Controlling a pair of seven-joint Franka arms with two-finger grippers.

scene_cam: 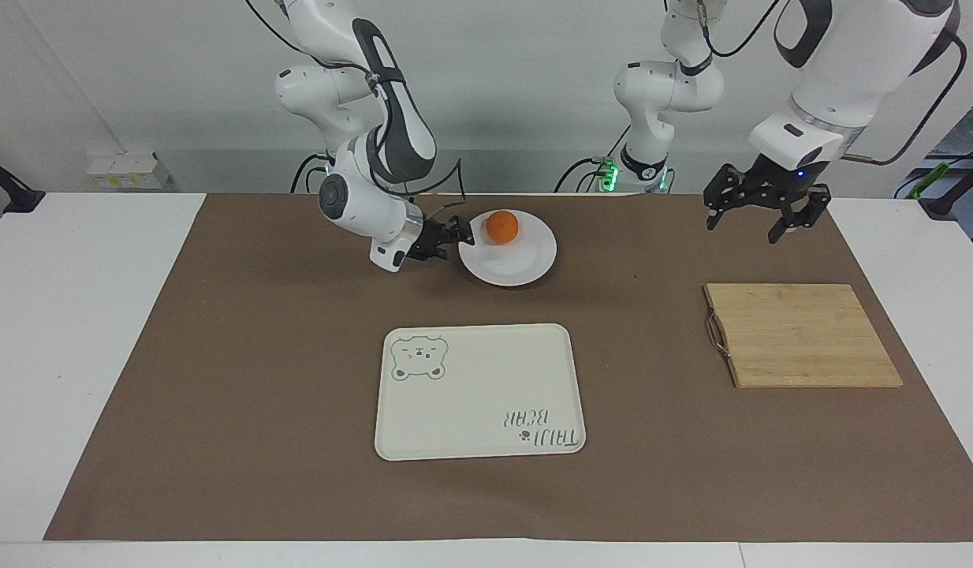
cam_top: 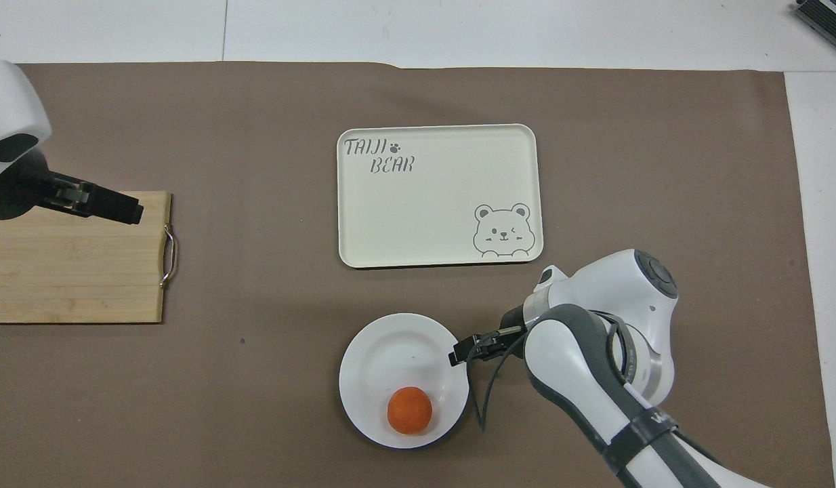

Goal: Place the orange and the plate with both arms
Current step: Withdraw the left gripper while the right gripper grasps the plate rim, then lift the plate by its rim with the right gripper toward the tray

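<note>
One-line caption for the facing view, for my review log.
Orange on white plate; right gripper at its rim, left gripper open, raised.

A white table [scene_cam: 84, 331] is standing against a pale grey wall [scene_cam: 518, 71], with a brown mat [scene_cam: 258, 379] covering most of its top.

The mat is lying flat, leaving bare white table showing at both ends and along the edge farthest from the robots. Even, soft light is falling across the surface, casting faint shadows. A small white box-like object [scene_cam: 125, 171] is sitting at the foot of the wall toward the right arm's end of the table. Dark equipment is poking in at both edges of the facing view, too cropped to identify. A dark ribbed object [cam_top: 826, 15] is showing in a corner of the overhead view.
</note>
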